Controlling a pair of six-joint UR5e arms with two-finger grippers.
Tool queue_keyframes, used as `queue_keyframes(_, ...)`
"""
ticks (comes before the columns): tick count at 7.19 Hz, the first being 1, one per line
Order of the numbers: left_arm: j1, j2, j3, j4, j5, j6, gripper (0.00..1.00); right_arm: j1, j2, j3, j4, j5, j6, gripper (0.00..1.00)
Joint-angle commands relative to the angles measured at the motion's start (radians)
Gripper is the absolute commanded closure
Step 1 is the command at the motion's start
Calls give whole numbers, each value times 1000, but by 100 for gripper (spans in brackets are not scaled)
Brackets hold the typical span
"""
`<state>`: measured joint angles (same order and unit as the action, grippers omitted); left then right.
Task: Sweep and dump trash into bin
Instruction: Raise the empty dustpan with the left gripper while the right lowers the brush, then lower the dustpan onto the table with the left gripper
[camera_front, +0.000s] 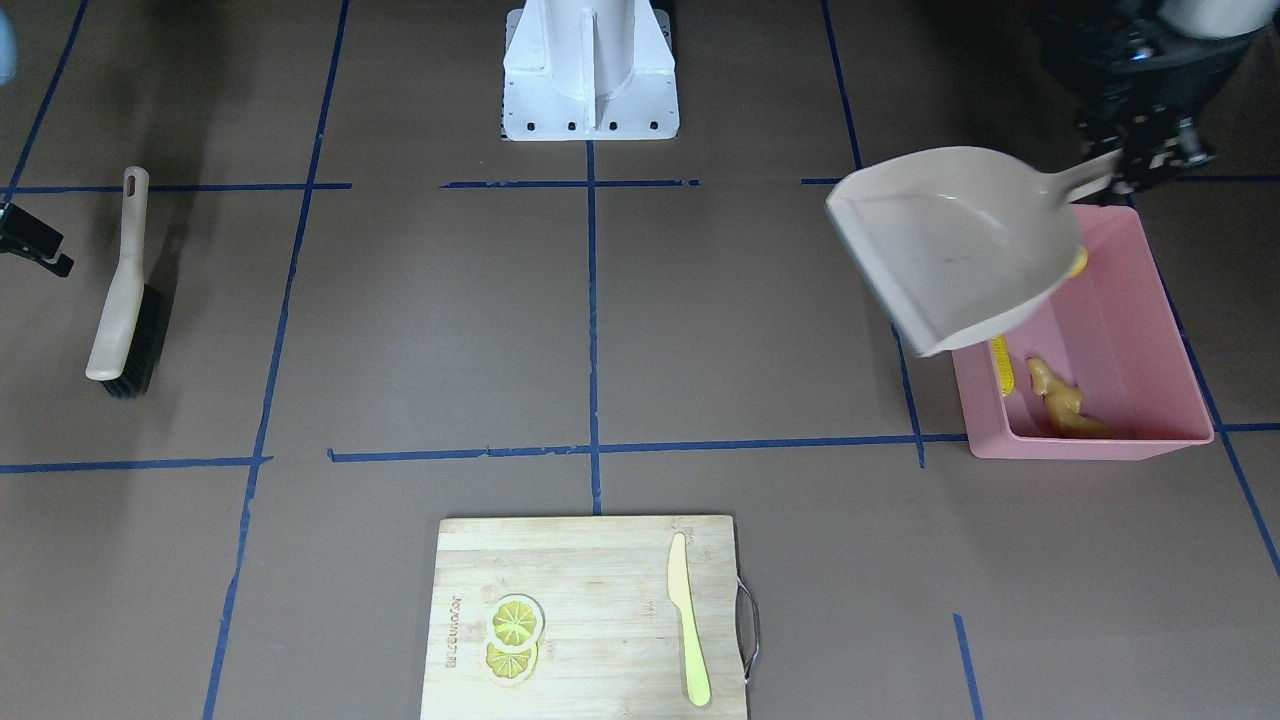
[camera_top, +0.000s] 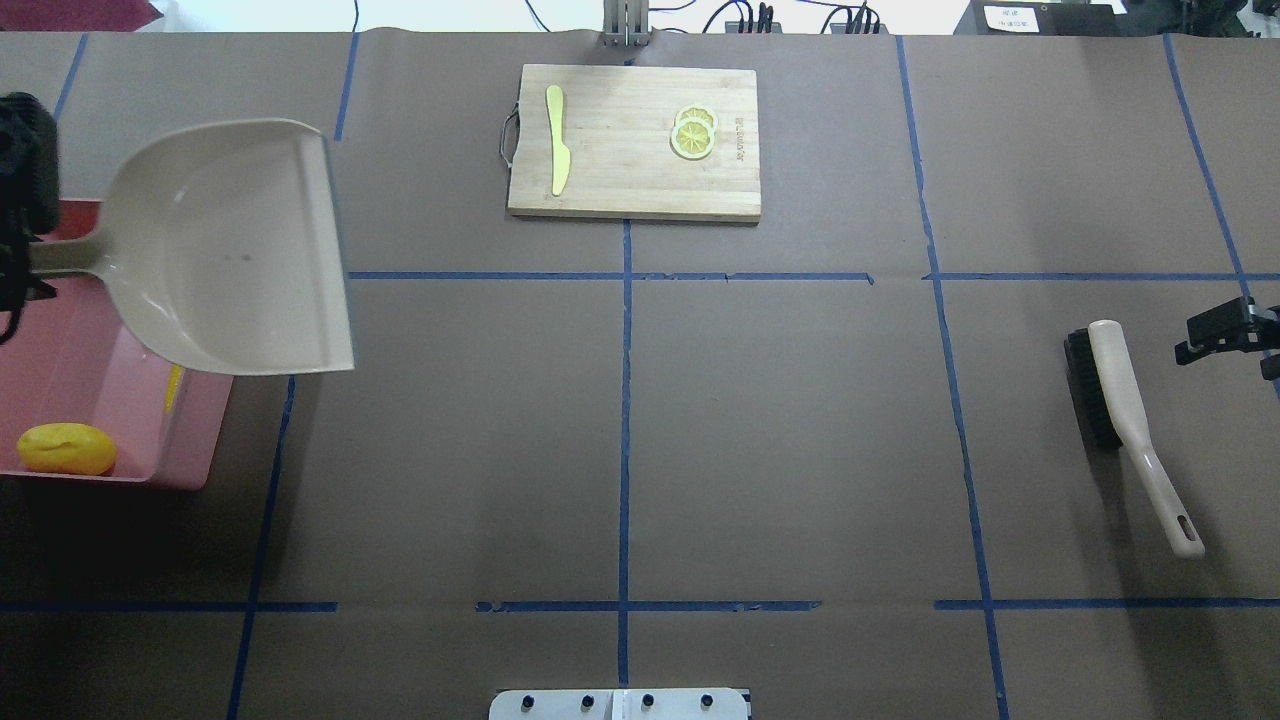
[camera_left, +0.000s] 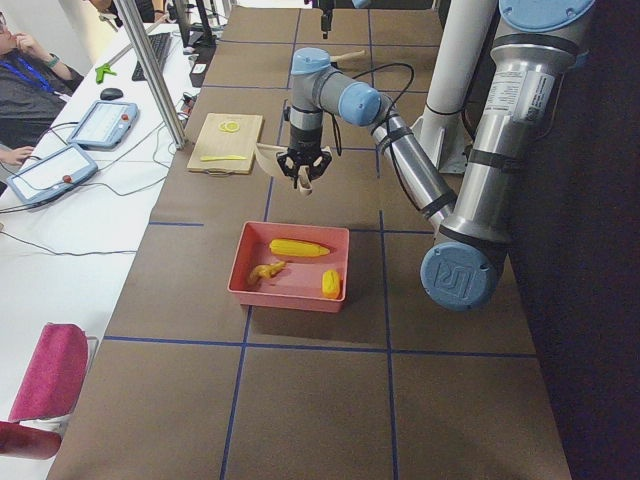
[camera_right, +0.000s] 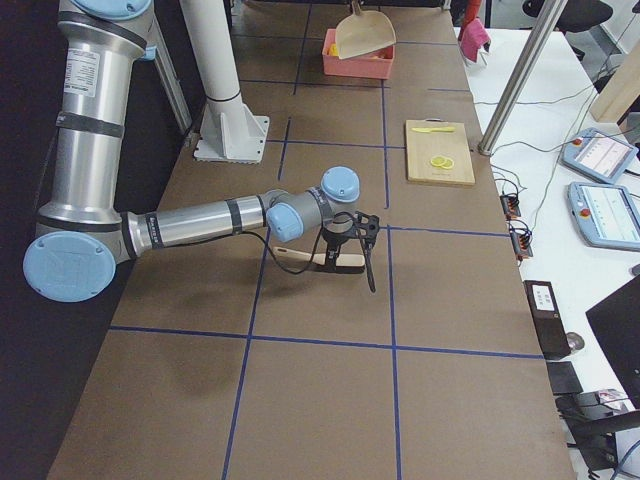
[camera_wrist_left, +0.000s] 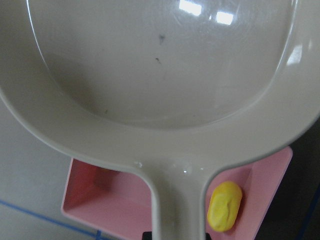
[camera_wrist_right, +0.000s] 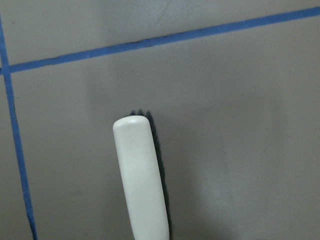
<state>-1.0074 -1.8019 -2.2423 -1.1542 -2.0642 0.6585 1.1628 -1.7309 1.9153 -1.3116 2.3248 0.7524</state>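
Observation:
My left gripper (camera_front: 1125, 175) is shut on the handle of the beige dustpan (camera_front: 950, 240) and holds it raised and tilted over the pink bin (camera_front: 1090, 445). The dustpan (camera_wrist_left: 160, 75) is empty. In the bin lie the corn cob (camera_left: 298, 247), the yellow lump (camera_wrist_left: 224, 206) and the ginger root (camera_front: 1068, 400). My right gripper (camera_top: 1215, 335) is open, raised beside the brush (camera_top: 1120, 400), which lies flat on the table. The right wrist view shows only the brush's end (camera_wrist_right: 142, 175).
A wooden cutting board (camera_top: 620, 180) at the table's far side from the robot carries a yellow-green knife (camera_top: 557, 150) and lemon slices (camera_top: 692, 135). Blue tape lines mark the brown table. The robot's white base (camera_front: 590, 70) stands mid-table at its edge.

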Motion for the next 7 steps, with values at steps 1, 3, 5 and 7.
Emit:
queue_keyframes(1, 160, -109, 172, -114, -23, -36, 98, 38, 13, 25, 0, -2, 1, 1)
queue_keyframes(3, 214, -175, 349, -278, -28, -33, 98, 41, 34, 13, -2, -18, 1, 1)
queue_keyframes(5, 275, -198, 437, -352, -28, -42, 98, 41, 47, 2, -2, -15, -5, 1)
queue_keyframes(7, 305, -224, 469, -352, -27, -71, 98, 40, 48, -1, -3, -13, -7, 1)
